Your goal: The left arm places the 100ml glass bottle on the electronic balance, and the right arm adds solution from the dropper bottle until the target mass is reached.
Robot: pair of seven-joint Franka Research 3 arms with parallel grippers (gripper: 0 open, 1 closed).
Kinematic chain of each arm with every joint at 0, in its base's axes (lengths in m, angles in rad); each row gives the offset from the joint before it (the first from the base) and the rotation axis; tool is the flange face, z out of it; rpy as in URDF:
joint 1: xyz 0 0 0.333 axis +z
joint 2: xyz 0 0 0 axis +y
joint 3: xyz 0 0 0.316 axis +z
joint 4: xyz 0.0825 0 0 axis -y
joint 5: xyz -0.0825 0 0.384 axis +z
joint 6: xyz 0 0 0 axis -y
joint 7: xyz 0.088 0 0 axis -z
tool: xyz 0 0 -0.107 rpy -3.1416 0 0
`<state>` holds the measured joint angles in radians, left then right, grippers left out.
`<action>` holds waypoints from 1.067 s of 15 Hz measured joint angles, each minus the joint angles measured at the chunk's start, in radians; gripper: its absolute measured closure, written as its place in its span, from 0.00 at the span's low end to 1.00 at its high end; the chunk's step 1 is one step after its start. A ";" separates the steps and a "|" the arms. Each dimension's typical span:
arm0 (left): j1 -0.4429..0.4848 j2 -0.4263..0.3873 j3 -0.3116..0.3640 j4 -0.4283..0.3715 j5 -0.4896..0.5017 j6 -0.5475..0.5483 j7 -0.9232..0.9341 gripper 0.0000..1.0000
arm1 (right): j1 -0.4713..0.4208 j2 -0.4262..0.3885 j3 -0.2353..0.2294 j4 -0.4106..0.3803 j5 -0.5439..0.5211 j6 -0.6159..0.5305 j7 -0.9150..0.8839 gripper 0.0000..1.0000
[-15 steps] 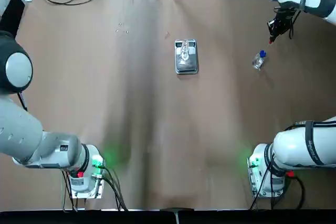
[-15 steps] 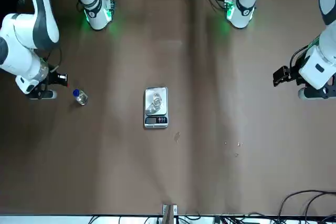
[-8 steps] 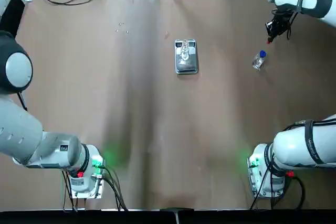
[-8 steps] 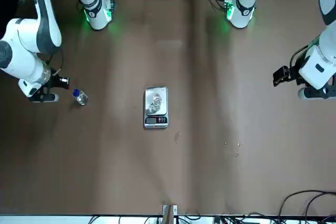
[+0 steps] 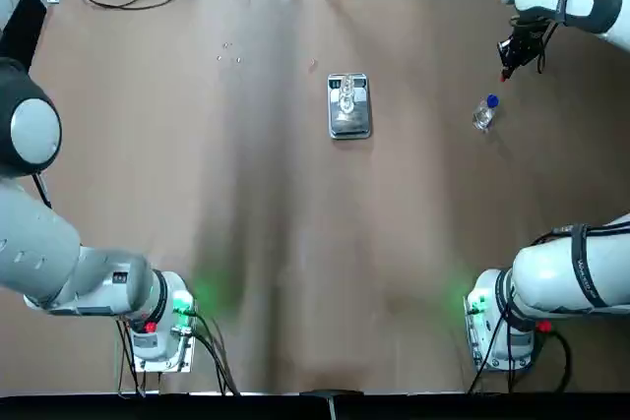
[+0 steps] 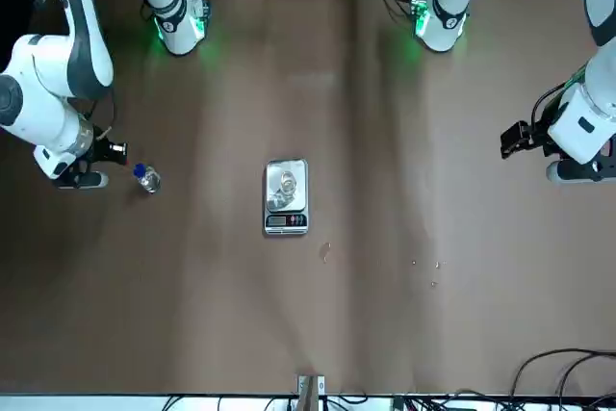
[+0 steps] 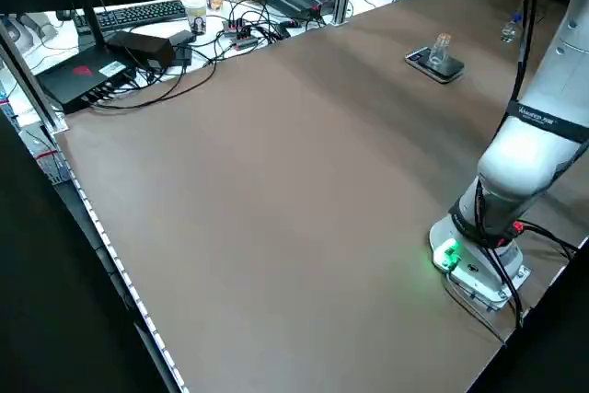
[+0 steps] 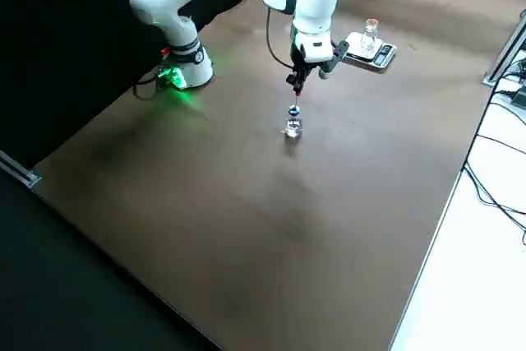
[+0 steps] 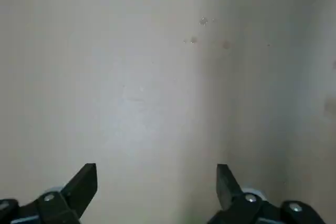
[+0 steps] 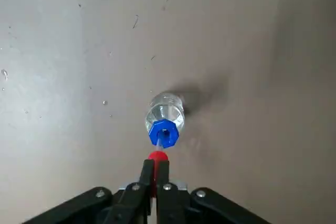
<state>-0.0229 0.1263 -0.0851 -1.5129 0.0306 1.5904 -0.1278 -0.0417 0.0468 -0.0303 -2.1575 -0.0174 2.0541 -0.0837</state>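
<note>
The electronic balance [image 5: 350, 125] lies at the table's middle, toward the far side. The clear 100ml glass bottle [image 5: 346, 95] stands upright on its plate. To the right stands the dropper bottle [image 5: 483, 117] with its blue collar [image 10: 164, 132]. Just beyond and above it, my right gripper [image 5: 509, 68] is shut on the red dropper tip [image 10: 156, 157], which sits raised above the collar. My left gripper [image 9: 156, 174] is open and holds nothing, over bare table at the left side, far from the balance.
Cables, a keyboard and boxes [image 7: 138, 16] crowd the strip beyond the table's far edge. Both arm bases [image 5: 162, 327] glow green near the front edge. A few small droplets [image 5: 228, 51] mark the brown tabletop at the far left.
My right arm's wrist has shifted slightly toward the far edge, the gripper staying shut by the dropper bottle. The left arm, the balance and the glass bottle have not moved.
</note>
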 joint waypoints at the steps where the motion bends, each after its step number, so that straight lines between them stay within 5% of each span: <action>1: 0.000 0.000 0.000 0.000 0.000 0.000 0.000 0.00 | 0.000 0.000 0.000 0.000 0.000 0.000 0.000 0.94; 16: 0.000 0.000 0.000 0.000 0.000 0.000 0.000 0.00 | -0.010 0.000 -0.001 0.002 0.000 -0.025 -0.047 0.95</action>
<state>-0.0230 0.1263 -0.0852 -1.5129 0.0306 1.5904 -0.1278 -0.0515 0.0466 -0.0318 -2.1552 -0.0179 2.0292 -0.1303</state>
